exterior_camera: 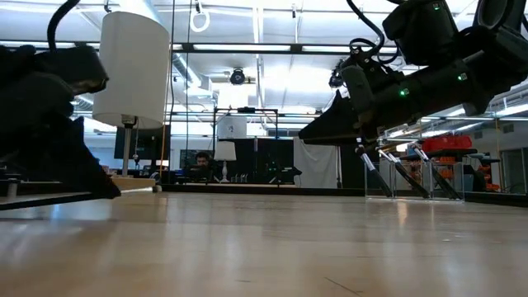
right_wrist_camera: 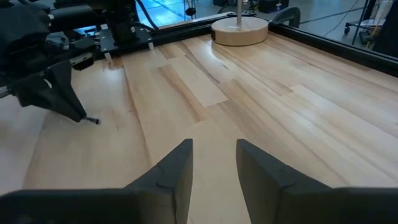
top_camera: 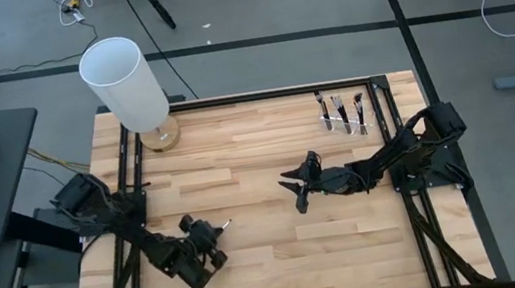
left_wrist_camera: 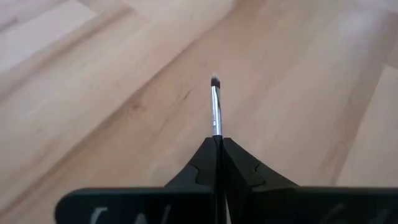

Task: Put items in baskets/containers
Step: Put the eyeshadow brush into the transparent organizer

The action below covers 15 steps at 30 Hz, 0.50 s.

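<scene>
A thin makeup brush (left_wrist_camera: 216, 102) with a silver ferrule and a small tip sticks out of my left gripper (left_wrist_camera: 217, 140), which is shut on it near the table's near left (top_camera: 217, 230). The right wrist view shows that gripper (right_wrist_camera: 59, 93) with the brush tip (right_wrist_camera: 93, 120) low over the boards. My right gripper (top_camera: 295, 191) hangs open over the table's middle, nothing between its fingers (right_wrist_camera: 214, 168). The clear holder (top_camera: 344, 127) stands on the table at the far right, with several brushes (top_camera: 338, 107) upright in it. My left gripper pinches the brush's handle (left_wrist_camera: 216, 132) between its two fingers, just behind the silver ferrule. The brush runs along the fingers and sticks out ahead of them, bristle end foremost. The fingers slant down toward the table. The rest of the handle is hidden between them.
A tall white cylinder (top_camera: 125, 82) on a round wooden base (top_camera: 163, 135) stands at the far left corner. Black frame rails (top_camera: 130, 172) run along the left and right sides. Bare boards (top_camera: 241, 167) lie between the two grippers.
</scene>
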Each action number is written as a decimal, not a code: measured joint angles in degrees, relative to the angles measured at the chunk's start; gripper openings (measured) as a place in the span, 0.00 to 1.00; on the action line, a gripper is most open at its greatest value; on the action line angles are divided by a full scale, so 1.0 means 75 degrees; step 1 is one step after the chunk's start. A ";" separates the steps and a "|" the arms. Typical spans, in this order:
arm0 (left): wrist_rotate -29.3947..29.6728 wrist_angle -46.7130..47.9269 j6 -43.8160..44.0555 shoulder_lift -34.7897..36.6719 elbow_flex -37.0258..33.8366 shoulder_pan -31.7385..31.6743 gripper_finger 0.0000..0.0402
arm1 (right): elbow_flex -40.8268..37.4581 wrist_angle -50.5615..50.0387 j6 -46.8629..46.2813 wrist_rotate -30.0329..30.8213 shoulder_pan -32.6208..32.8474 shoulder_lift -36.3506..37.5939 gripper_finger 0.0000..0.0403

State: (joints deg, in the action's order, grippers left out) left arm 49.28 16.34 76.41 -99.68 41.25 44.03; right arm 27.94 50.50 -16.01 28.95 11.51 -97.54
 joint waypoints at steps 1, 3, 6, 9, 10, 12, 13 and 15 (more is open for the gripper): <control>0.0066 -0.0007 -0.0078 0.0000 0.0000 -0.0033 0.03 | 0.0000 0.0001 0.0000 0.0001 -0.0003 0.0000 0.30; 0.0122 -0.0058 -0.0276 -0.0045 0.0011 -0.0109 0.04 | 0.0000 0.0003 0.0000 0.0012 -0.0003 0.0000 0.30; 0.0154 -0.0133 -0.0321 -0.0239 0.0012 -0.0173 0.05 | 0.0000 0.0025 -0.0003 0.0023 -0.0004 0.0000 0.30; 0.0160 -0.0420 -0.0377 -0.0507 0.0020 -0.0199 0.04 | 0.0000 0.0062 -0.0029 0.0023 -0.0008 -0.0003 0.30; 0.0203 -0.0472 -0.0381 -0.0556 0.0024 -0.0192 0.04 | 0.0000 0.0067 -0.0029 0.0023 -0.0006 -0.0002 0.30; 0.0271 -0.0541 -0.0381 -0.0628 0.0034 -0.0187 0.04 | 0.0000 0.0069 -0.0029 0.0023 -0.0008 -0.0002 0.30; 0.0284 -0.0561 -0.0378 -0.0646 0.0038 -0.0184 0.04 | 0.0000 0.0072 -0.0038 0.0023 -0.0009 -0.0003 0.30; 0.0335 -0.0574 -0.0378 -0.0662 0.0039 -0.0181 0.05 | 0.0000 0.0073 -0.0098 0.0023 -0.0009 -0.0003 0.30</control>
State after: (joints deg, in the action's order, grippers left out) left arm 51.79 12.03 73.58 -104.64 41.55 42.68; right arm 27.94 51.05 -16.75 29.12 11.44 -97.56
